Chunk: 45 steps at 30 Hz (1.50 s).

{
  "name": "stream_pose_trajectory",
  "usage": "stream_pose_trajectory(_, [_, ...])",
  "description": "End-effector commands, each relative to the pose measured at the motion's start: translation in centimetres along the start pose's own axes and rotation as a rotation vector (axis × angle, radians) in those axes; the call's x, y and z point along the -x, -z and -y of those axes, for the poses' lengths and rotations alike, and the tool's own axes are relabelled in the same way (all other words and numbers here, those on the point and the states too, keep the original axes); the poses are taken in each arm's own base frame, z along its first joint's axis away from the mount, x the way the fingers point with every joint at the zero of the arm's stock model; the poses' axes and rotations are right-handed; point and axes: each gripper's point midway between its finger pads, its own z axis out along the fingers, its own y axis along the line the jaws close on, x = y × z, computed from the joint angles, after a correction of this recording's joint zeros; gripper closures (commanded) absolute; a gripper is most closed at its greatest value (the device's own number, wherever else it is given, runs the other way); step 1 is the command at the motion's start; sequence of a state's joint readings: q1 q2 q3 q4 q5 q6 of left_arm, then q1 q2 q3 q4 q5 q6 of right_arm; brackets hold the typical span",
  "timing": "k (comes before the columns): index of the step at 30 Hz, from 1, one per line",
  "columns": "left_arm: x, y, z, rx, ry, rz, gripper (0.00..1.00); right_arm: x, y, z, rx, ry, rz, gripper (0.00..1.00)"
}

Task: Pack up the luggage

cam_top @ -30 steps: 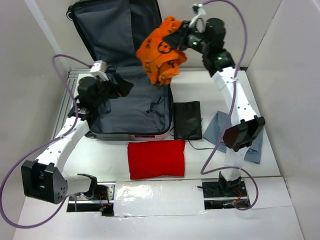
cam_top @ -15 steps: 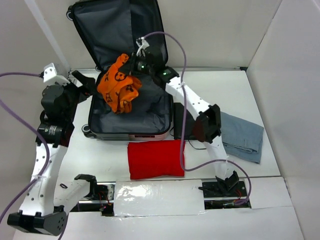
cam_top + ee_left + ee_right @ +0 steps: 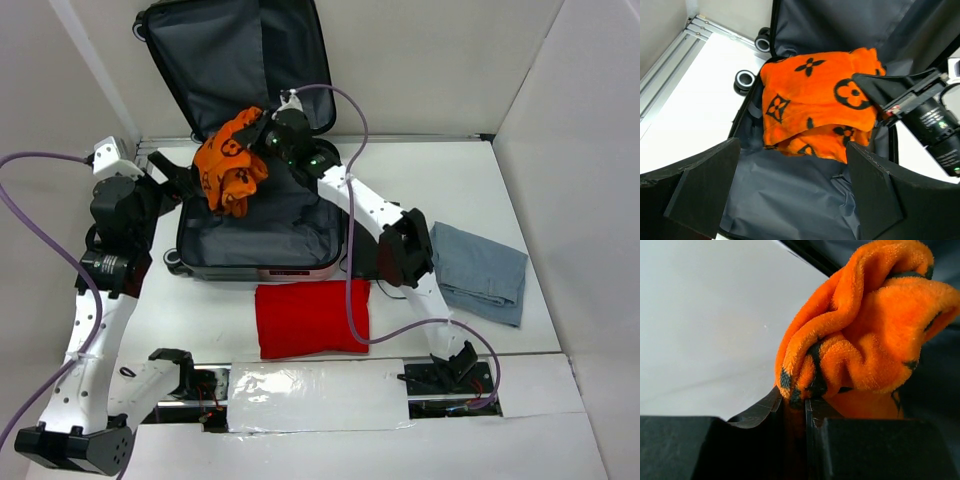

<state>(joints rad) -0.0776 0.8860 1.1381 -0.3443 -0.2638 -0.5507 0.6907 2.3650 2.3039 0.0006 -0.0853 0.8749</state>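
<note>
The luggage [image 3: 300, 235] lies open at the table's back left, its dark grey lining up and its lid propped against the back wall. My right gripper [image 3: 262, 133] is shut on an orange towel with black prints [image 3: 230, 172] and holds it over the far left part of the open half. The towel shows large in the right wrist view [image 3: 865, 340], pinched between the fingers. In the left wrist view the towel [image 3: 815, 100] hangs over the lining [image 3: 790, 200]. My left gripper [image 3: 178, 172] is open and empty at the luggage's left edge.
A folded red cloth [image 3: 312, 317] lies in front of the luggage. A black pouch [image 3: 376, 240] sits to its right, partly behind my right arm. Folded grey-blue jeans [image 3: 482, 272] lie at the right. Two black wheels [image 3: 746, 79] show at the luggage's left side.
My right arm swung the orange towel from high at the lid's right down and left into the open luggage. My left arm pulled back to the luggage's left edge.
</note>
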Motion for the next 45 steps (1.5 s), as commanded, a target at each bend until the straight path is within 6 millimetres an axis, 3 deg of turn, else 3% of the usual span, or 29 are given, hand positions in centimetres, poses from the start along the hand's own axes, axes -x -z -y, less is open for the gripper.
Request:
stream_pose_trajectory(1, [0.7,-0.2,1.0,-0.042,0.005,0.033,0.0,5.7,1.8,-6.9,0.106,-0.092,0.201,1.0])
stream_pose_trajectory(5, [0.2,-0.3,1.1,-0.046,0.002,0.021,0.0,4.1,1.6,-3.6,0.008,-0.154,0.19,1.0])
stream_pose_trajectory(6, [0.2,-0.3,1.1,-0.046,0.002,0.021,0.0,2.2,1.4,-1.1,-0.041,-0.153,0.159,1.0])
stream_pose_trajectory(7, [0.3,-0.3,1.0,-0.036,0.002,0.026,0.0,2.4,1.9,-1.0,-0.049,-0.154,0.171,1.0])
stream_pose_trajectory(9, [-0.3,-0.7,0.7,-0.028,-0.002,0.01,0.0,1.6,2.3,1.7,-0.114,-0.153,0.164,1.0])
stream_pose_trajectory(12, [-0.3,-0.7,0.7,-0.028,-0.002,0.01,0.0,2.5,3.0,3.7,-0.171,-0.107,0.178,1.0])
stream_pose_trajectory(14, [-0.7,-1.0,0.6,-0.024,-0.005,0.002,0.0,2.9,3.6,6.3,-0.23,-0.067,0.18,1.0])
stream_pose_trajectory(18, [-1.5,-1.6,0.7,-0.025,-0.01,-0.023,0.0,1.7,3.8,9.1,-0.259,-0.023,0.098,1.0])
stream_pose_trajectory(21, [-2.0,-2.1,1.1,-0.042,-0.012,-0.043,0.0,0.3,4.0,13.0,-0.339,0.019,0.031,1.0])
stream_pose_trajectory(27, [-3.6,-3.1,1.0,-0.042,-0.021,-0.093,0.0,1.6,5.6,16.7,-0.398,0.062,-0.039,1.0])
stream_pose_trajectory(31, [-4.0,-3.6,1.1,-0.047,-0.023,-0.106,0.0,-0.5,5.9,18.4,-0.432,0.094,-0.135,1.0])
stream_pose_trajectory(33, [-3.9,-3.8,1.2,-0.047,-0.023,-0.107,0.0,-1.4,5.8,19.1,-0.436,0.122,-0.185,0.84])
stream_pose_trajectory(37, [-3.8,-4.0,1.2,-0.048,-0.051,-0.108,0.0,-2.1,6.9,20.1,-0.48,0.162,-0.279,0.39])
stream_pose_trajectory(39, [-4.0,-4.3,1.3,-0.056,-0.062,-0.113,0.0,-1.7,6.9,19.4,-0.464,0.186,-0.287,0.27])
stream_pose_trajectory(40, [-3.9,-4.3,1.6,-0.07,-0.07,-0.108,0.0,-0.6,7.1,19.0,-0.457,0.215,-0.279,0.19])
stream_pose_trajectory(44, [-4.1,-4.8,2.3,-0.105,-0.077,-0.119,0.0,3.8,7.5,14.9,-0.405,0.318,-0.234,0.1])
stream_pose_trajectory(45, [-4.3,-5.2,2.4,-0.113,-0.088,-0.124,0.0,5.5,7.3,13.0,-0.373,0.347,-0.2,0.02])
